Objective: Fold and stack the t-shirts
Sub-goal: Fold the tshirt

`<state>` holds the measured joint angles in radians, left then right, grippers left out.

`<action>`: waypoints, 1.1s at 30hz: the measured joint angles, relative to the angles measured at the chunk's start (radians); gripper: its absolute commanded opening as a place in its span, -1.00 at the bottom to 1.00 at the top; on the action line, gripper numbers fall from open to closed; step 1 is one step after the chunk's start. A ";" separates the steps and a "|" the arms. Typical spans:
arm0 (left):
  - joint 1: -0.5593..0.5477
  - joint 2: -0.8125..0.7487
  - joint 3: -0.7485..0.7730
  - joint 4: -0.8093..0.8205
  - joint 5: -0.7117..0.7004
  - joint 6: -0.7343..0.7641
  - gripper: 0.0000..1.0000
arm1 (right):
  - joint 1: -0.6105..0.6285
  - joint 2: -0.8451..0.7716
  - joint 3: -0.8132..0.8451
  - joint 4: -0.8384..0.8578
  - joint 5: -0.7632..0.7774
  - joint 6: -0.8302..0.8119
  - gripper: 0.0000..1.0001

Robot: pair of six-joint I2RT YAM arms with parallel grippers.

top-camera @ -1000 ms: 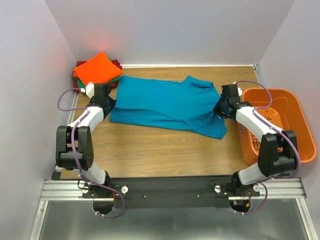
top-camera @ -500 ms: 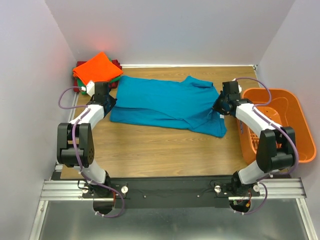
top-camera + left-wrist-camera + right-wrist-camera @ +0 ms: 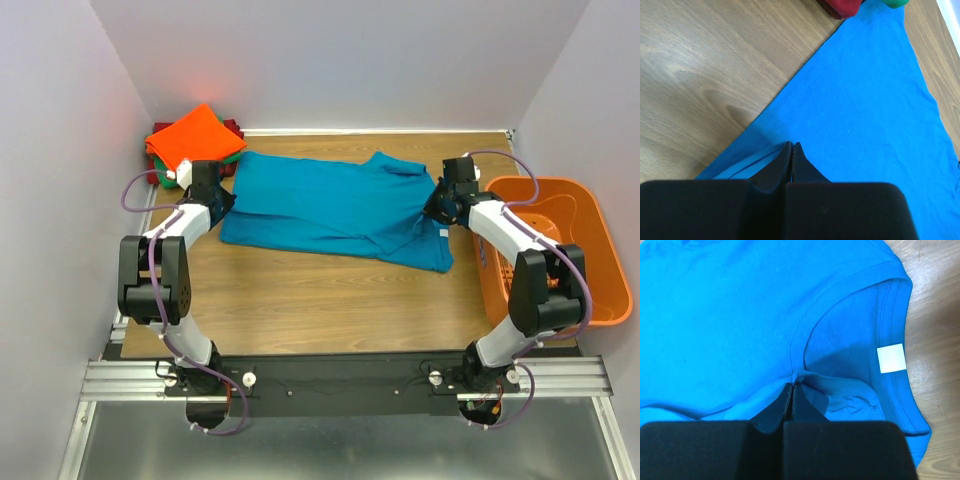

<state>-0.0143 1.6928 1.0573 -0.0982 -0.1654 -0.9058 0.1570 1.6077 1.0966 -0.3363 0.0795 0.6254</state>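
teal-blue t-shirt (image 3: 335, 210): lies spread across the far half of the wooden table (image 3: 330, 300), its long axis left to right, with layers doubled at both ends.
neck label (image 3: 891, 359): a small white square sewn inside the collar; no writing or brand can be read on it.
right gripper (image 3: 791, 386): fingers pressed together, pinching a pucker of cloth just beside the collar seam.
left gripper (image 3: 791, 146): fingers together on the doubled edge at the shirt's left end.
folded shirts: bright orange (image 3: 195, 135) on top, over green (image 3: 232, 158) and dark red (image 3: 235, 127), stacked in the far-left corner.
orange plastic basket (image 3: 590, 250): at the table's right side, beside the right arm.
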 measured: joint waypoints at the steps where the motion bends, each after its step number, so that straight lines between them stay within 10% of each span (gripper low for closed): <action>1: 0.000 0.003 0.001 0.000 0.001 0.000 -1.00 | 0.000 0.003 0.000 0.000 0.000 0.000 -0.99; 33: 0.039 0.051 0.051 0.024 0.047 0.012 -1.00 | -0.034 0.039 0.030 0.000 0.000 -0.014 -0.99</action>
<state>0.0250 1.7439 1.1084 -0.0738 -0.1188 -0.8936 0.1234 1.6463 1.1267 -0.3363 0.0792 0.6117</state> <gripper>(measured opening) 0.008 0.009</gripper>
